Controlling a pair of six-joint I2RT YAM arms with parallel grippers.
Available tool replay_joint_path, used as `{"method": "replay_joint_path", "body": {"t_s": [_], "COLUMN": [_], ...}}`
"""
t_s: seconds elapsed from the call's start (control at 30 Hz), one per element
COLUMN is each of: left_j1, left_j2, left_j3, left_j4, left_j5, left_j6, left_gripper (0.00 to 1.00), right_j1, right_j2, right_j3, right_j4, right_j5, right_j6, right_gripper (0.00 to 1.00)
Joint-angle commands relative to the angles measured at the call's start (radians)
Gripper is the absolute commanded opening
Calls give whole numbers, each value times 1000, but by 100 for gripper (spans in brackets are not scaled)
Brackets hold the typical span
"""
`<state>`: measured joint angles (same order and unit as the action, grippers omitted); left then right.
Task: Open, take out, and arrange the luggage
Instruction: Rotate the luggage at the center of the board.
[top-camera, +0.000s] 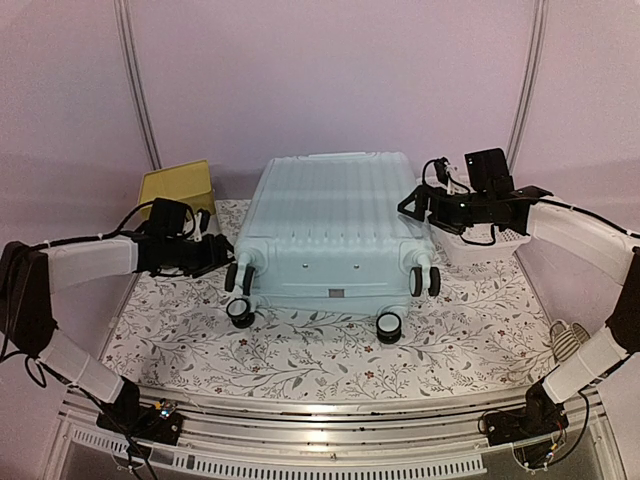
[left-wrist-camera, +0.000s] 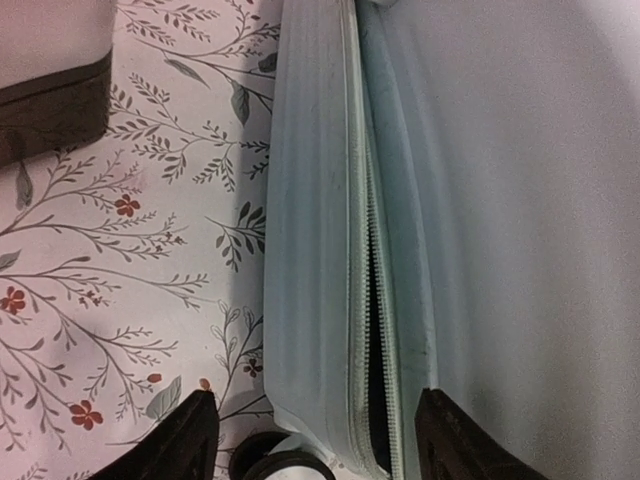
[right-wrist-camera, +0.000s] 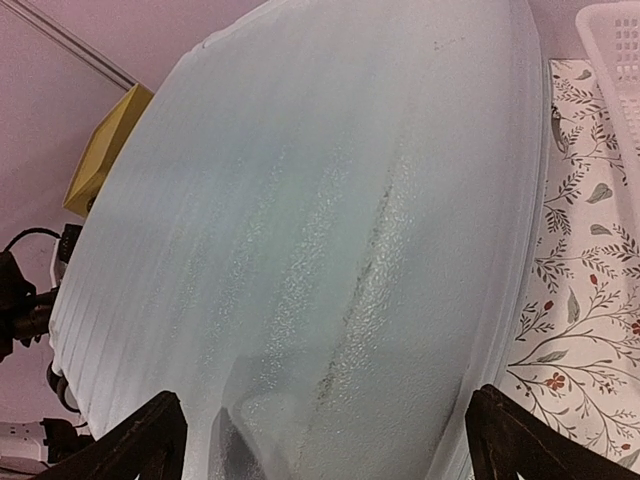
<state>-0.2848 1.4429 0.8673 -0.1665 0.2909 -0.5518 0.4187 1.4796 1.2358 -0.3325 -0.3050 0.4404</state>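
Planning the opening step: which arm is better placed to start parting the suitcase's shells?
Left. The left gripper brackets the zipper seam along the side of the suitcase, where a dark gap shows. The right gripper, open, faces only the broad ribbed shell, with no edge between its fingers.

My top camera sits high behind my bases, facing twelve o'clock over the table (top-camera: 300, 350). My left wrist camera crowds the nine o'clock side of the suitcase (left-wrist-camera: 310, 250); my right looks across it from three o'clock. All three share it.
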Motion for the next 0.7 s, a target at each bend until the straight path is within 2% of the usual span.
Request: {"method": "replay_joint_path", "body": {"t_s": [0.0, 0.2, 0.4, 0.67], "left_j1": [-7, -75, -145, -336], "left_j2": [46, 83, 55, -59], "left_j3": [-23, -1, -51, -111], "left_j4": [84, 62, 43, -25], "left_j5": [99, 137, 118, 39], "left_j6": [22, 75, 76, 14], "left_gripper": [69, 69, 69, 69], "right_j1": [4, 3, 3, 15], "right_j2": [19, 74, 132, 242], "right_j3": [-12, 1, 35, 163], "right_j4": [24, 29, 21, -34], "right_j5": [-23, -99, -176, -252], "right_j6": [-6, -8, -29, -104], "right_gripper": [99, 99, 99, 95]}}
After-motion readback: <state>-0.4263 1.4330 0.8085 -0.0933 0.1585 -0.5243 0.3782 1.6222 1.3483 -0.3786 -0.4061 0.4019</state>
